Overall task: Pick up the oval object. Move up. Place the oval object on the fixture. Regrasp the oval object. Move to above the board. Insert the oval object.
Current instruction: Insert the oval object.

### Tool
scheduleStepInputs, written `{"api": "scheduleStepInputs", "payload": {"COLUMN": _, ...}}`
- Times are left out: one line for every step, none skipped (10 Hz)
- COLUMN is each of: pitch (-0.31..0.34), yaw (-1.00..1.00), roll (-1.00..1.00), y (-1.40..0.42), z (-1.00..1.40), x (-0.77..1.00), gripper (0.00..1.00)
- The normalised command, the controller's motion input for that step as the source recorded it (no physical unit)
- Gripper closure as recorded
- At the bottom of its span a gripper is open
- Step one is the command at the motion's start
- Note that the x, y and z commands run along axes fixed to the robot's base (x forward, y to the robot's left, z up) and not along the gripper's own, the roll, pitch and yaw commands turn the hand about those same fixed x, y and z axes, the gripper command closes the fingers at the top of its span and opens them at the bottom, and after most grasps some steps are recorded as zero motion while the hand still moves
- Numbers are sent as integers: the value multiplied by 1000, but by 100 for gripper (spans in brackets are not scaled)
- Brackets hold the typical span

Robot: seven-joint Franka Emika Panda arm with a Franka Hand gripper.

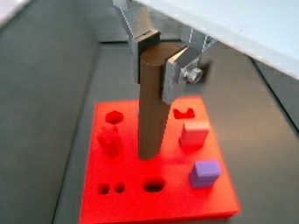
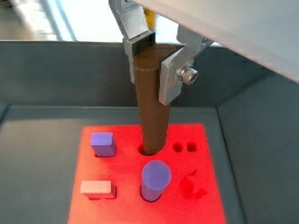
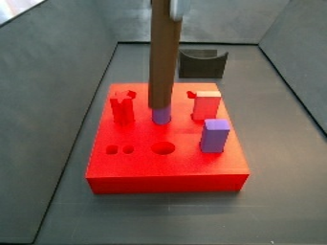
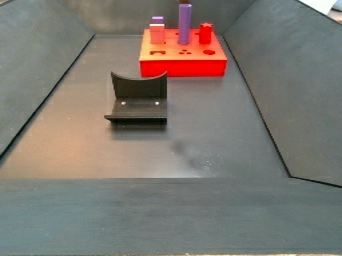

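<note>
1. Materials: oval object (image 1: pixel 149 105) is a slim matte dark brown rod with rounded sides; board (image 3: pixel 141 165) is a glossy red-orange square slab with cut-out holes; fixture (image 4: pixel 136 99) is a dark bracket with a curved notch on top.
2. Pegs on the board: a purple cylinder (image 2: pixel 156 180), a purple square block (image 3: pixel 215 135), a pink-topped block (image 3: pixel 205 103), and a red peg (image 3: pixel 122 105).
3. Gripper (image 2: pixel 152 54): silver plate fingers clamped on the upper end of the oval object in both wrist views, rod hanging upright below them.
4. Position: the rod is over the board's middle. In a wrist view its lower end (image 2: pixel 152 144) sits at a dark hole; seated or just above, cannot tell.
5. Hidden: in a side view the rod (image 3: pixel 163 53) runs off the top edge, gripper cut off, and the rod covers most of the purple cylinder behind it.
6. Far side view: the board (image 4: pixel 187 66) is small at top centre, pegs hard to separate; the fixture stands well apart from it on the dark floor (image 4: pixel 201 140).
</note>
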Motion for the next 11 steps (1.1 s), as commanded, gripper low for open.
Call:
{"api": "scheduleStepInputs", "payload": {"pitch": -156, "yaw": -997, "roll": -40, "y": -11, "z": -666, "x": -57, "gripper": 100}}
{"api": "scheduleStepInputs", "payload": {"pitch": -161, "yaw": -974, "roll": -59, "y": -31, "z": -600, "x": -51, "gripper": 100}}
{"api": "scheduleStepInputs", "payload": {"pitch": -164, "yaw": -966, "roll": -69, "y": -37, "z": -571, "x": -51, "gripper": 100}}
{"api": "scheduleStepInputs", "payload": {"pitch": -144, "yaw": -951, "roll": -84, "y": -46, "z": -497, "x": -29, "gripper": 100}}
{"api": "scheduleStepInputs", "payload": {"pitch": -114, "yaw": -926, "roll": -106, "y": -60, "z": -411, "x": -6, "gripper": 100}}
{"api": "scheduleStepInputs", "payload": {"pitch": -79, "yaw": -863, "roll": -120, "y": -149, "z": -240, "x": 0, "gripper": 100}}
{"api": "scheduleStepInputs", "payload": {"pitch": 0, "yaw": -789, "roll": -77, "y": -323, "z": 0, "x": 17, "gripper": 100}}
{"api": "scheduleStepInputs", "payload": {"pitch": 9, "yaw": -800, "roll": -70, "y": -337, "z": 37, "x": 94, "gripper": 100}}
{"api": "scheduleStepInputs", "payload": {"pitch": 0, "yaw": -677, "roll": 0, "y": -420, "z": 0, "x": 163, "gripper": 100}}
{"api": "scheduleStepInputs", "payload": {"pitch": 89, "yaw": -66, "roll": 210, "y": -189, "z": -37, "x": 0, "gripper": 100}}
{"api": "scheduleStepInputs", "payload": {"pitch": 100, "yaw": 0, "roll": 294, "y": 0, "z": -91, "x": 0, "gripper": 100}}
